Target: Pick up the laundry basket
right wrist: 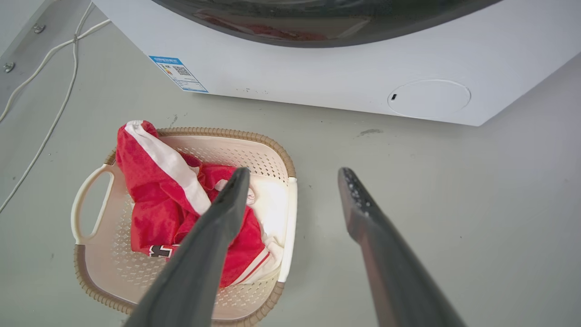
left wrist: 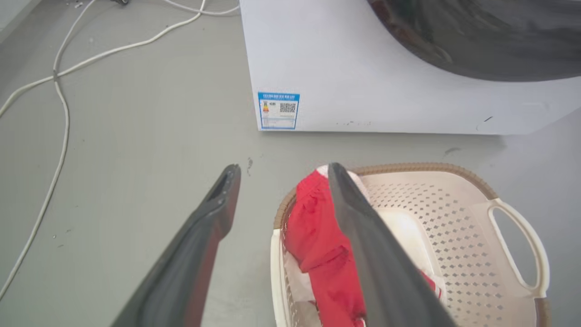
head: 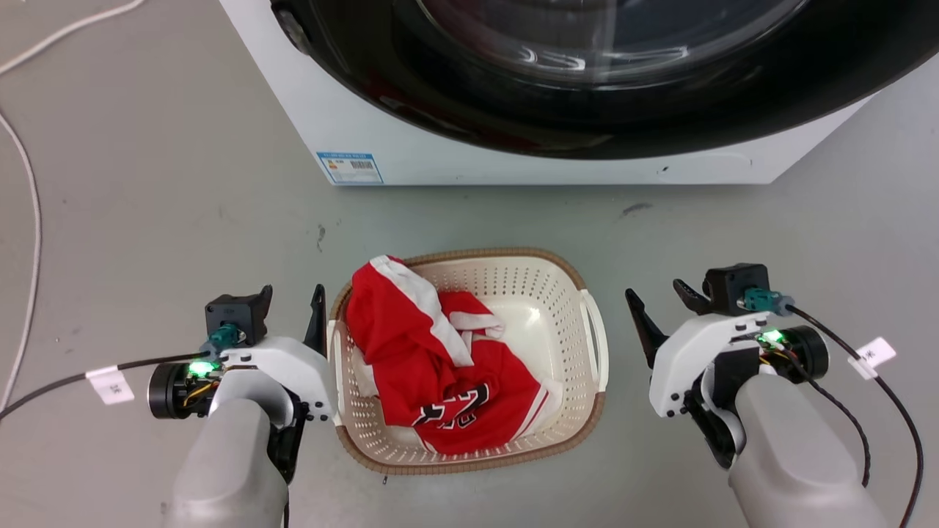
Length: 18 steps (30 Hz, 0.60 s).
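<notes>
Laundry basket (head: 528, 286) (left wrist: 454, 227) (right wrist: 254, 156): cream-white perforated plastic, rounded-rectangular, brown woven-look rim, white side handles; upright on the grey floor (head: 147, 183), not lifted, gripped by neither arm. Contents: crumpled red jersey (head: 440, 367) (left wrist: 317, 236) (right wrist: 154, 204) with white stripes and black lettering, heaped toward the basket's left half, one fold over the far-left rim; far-right part of the basket's bottom bare. Beyond the basket's far rim, near but apart: white washing machine (head: 440, 147) (left wrist: 363, 68) (right wrist: 317, 77) with dark round door, blue label (head: 351, 167) low on the front, off the basket's far-left corner. Left gripper (head: 292, 293) (left wrist: 282, 168): just beside the basket's left handle (head: 334, 352), dark fingers (left wrist: 199, 245) spread wide, holding nothing; inner finger close along the left rim, contact not discernible; outer finger over bare floor left of the basket. Right gripper (head: 654, 288) (right wrist: 294, 170): off the basket's right handle (head: 596, 337), clear of it with a strip of floor between, fingers likewise wide apart, empty. Green indicator lit on each wrist; black tagged cable trailing from each, away from the basket. White cable (head: 29, 220) loose on the floor, well left of the basket.
</notes>
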{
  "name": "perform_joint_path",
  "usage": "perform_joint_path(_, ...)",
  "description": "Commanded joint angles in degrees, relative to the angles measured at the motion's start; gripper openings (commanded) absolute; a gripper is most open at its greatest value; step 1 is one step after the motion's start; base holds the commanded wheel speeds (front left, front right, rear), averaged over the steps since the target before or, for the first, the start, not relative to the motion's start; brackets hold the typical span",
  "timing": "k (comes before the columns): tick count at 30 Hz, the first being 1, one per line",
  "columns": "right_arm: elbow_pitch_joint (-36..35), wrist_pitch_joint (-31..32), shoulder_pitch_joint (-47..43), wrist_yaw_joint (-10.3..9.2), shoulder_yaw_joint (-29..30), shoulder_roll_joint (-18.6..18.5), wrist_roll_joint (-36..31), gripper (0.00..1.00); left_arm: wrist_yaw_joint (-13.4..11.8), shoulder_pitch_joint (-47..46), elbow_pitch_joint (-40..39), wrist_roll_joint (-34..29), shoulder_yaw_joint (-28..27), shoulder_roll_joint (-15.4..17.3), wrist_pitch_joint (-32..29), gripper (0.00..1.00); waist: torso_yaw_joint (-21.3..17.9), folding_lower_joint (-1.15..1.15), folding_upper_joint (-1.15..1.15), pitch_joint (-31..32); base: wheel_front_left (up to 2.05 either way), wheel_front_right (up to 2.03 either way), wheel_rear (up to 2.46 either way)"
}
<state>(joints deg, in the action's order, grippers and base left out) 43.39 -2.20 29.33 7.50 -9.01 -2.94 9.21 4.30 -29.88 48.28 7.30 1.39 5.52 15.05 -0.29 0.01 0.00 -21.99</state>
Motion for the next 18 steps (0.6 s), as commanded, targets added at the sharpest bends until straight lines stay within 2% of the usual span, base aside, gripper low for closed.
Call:
perform_joint_path(1, 1.5, 0.4, 1.7, -0.02, -0.6, 0.1, 1.0, 1.00, 0.6, -1.8, 2.2, 0.6, 0.0, 0.4, -0.3, 1.00, -0.1, -0.01, 0.00, -1.9, 0.00, 0.00, 0.00)
perform_joint_path(10, 11.7, 3.0, 9.4, -0.02, -5.2, 0.1, 6.1, 1.00, 2.7, -9.6, 15.2, 3.5, 0.7, 1.7, -6.4, 1.00, -0.5, -0.01, 0.00, -6.9, 0.00, 0.00, 0.00)
perform_joint_path(18, 18.5, 4.4, 15.1, -0.02, -10.2, 0.1, 11.4, 1.00, 3.1, -13.6, 21.5, 5.7, 1.8, 2.6, -11.2, 1.00, -0.7, -0.01, 0.00, -10.8, 0.00, 0.00, 0.00)
